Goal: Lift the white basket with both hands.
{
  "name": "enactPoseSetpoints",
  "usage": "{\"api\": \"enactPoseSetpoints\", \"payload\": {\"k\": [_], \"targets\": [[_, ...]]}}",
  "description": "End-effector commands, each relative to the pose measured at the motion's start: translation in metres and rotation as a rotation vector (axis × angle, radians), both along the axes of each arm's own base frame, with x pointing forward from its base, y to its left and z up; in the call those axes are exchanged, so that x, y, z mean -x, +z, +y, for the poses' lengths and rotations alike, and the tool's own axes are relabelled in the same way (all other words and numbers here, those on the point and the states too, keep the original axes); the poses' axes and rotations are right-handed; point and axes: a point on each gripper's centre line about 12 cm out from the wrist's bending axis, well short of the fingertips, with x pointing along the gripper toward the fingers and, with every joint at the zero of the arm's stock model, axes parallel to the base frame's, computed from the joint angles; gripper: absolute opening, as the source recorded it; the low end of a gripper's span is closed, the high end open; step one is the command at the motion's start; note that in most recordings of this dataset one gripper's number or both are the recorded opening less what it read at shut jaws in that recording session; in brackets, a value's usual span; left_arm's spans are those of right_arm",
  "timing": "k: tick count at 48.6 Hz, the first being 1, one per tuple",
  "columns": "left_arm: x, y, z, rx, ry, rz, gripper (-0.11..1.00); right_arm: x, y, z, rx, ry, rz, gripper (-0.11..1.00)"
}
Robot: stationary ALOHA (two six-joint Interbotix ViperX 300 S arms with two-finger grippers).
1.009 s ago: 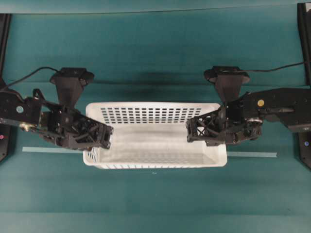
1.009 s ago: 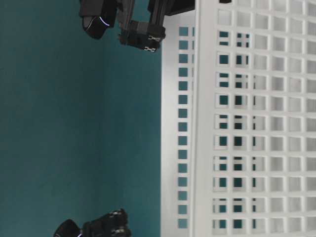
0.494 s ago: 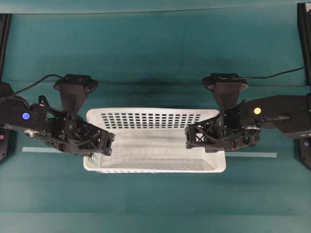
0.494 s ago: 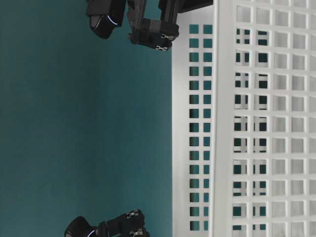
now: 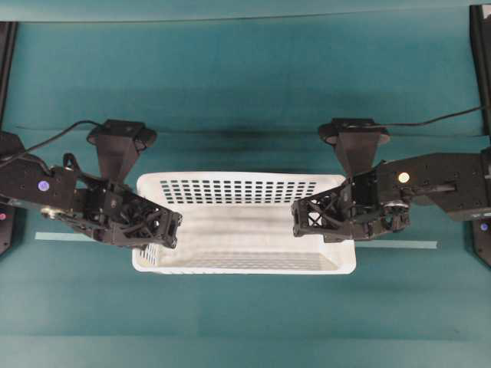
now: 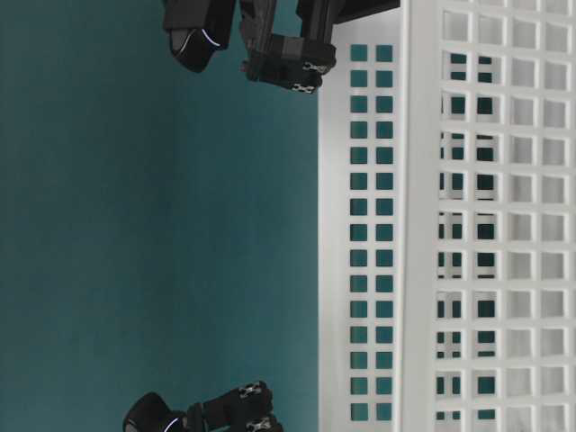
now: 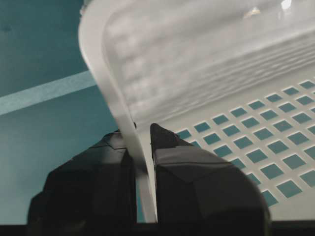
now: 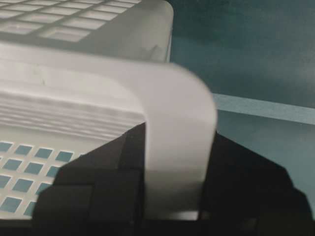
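The white basket (image 5: 238, 188) hangs level between my two grippers, and nothing lies in it. My left gripper (image 5: 175, 228) is shut on the rim of its left end. In the left wrist view the thin rim (image 7: 106, 78) runs between the two black fingers of the left gripper (image 7: 141, 132). My right gripper (image 5: 301, 221) is shut on the right end. In the right wrist view the broad rounded rim (image 8: 177, 98) fills the gap of the right gripper (image 8: 177, 140). The table-level view shows the slotted wall (image 6: 360, 225) close up.
Teal cloth (image 5: 245, 77) covers the table. A pale tape line (image 5: 399, 244) runs across it behind the basket's ends. A dark shadow (image 5: 230, 135) lies on the cloth well behind the basket. Black frame posts (image 5: 482, 61) stand at both side edges.
The basket and both grippers have shifted together, toward the near side in the overhead view and rightward in the table-level view. Both grips are unchanged.
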Motion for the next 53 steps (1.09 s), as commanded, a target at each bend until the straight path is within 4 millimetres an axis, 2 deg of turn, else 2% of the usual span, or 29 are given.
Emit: {"api": "enactPoseSetpoints", "payload": {"k": [1, 14, 21, 26, 31, 36, 42, 44, 47, 50, 53], "targets": [[-0.003, 0.0, -0.003, -0.009, -0.029, -0.027, 0.01, -0.001, -0.003, 0.013, 0.011, 0.068, -0.005, 0.16], [-0.001, -0.011, -0.005, -0.009, -0.042, -0.056, 0.01, 0.002, -0.007, 0.014, 0.012, 0.071, 0.009, 0.16], [-0.002, -0.009, -0.005, -0.011, -0.05, -0.081, 0.02, 0.002, -0.007, 0.015, 0.01, 0.073, 0.006, 0.16], [-0.003, -0.009, -0.005, -0.015, -0.06, -0.09, 0.1, 0.002, -0.007, 0.016, 0.01, 0.073, 0.005, 0.16], [-0.003, -0.01, -0.005, -0.016, -0.063, -0.087, 0.27, 0.002, -0.007, 0.017, 0.007, 0.067, 0.007, 0.2], [-0.002, -0.01, -0.005, -0.016, -0.063, -0.087, 0.57, 0.002, -0.007, 0.016, 0.007, 0.063, 0.005, 0.35], [-0.001, -0.011, -0.005, -0.017, -0.064, -0.084, 0.86, 0.003, -0.007, 0.014, 0.009, 0.057, 0.007, 0.67], [0.0, -0.012, -0.005, -0.018, -0.066, -0.081, 0.89, 0.003, -0.007, 0.013, 0.01, 0.055, 0.007, 0.78], [0.001, -0.013, -0.004, -0.018, -0.066, -0.08, 0.88, 0.003, -0.007, 0.01, 0.017, 0.052, 0.005, 0.93], [0.001, -0.013, -0.004, -0.018, -0.066, -0.078, 0.87, 0.002, -0.007, 0.008, 0.026, 0.05, 0.002, 0.98], [0.001, -0.012, -0.004, -0.018, -0.066, -0.08, 0.88, 0.002, -0.006, 0.005, 0.028, 0.039, -0.001, 0.98]]}}
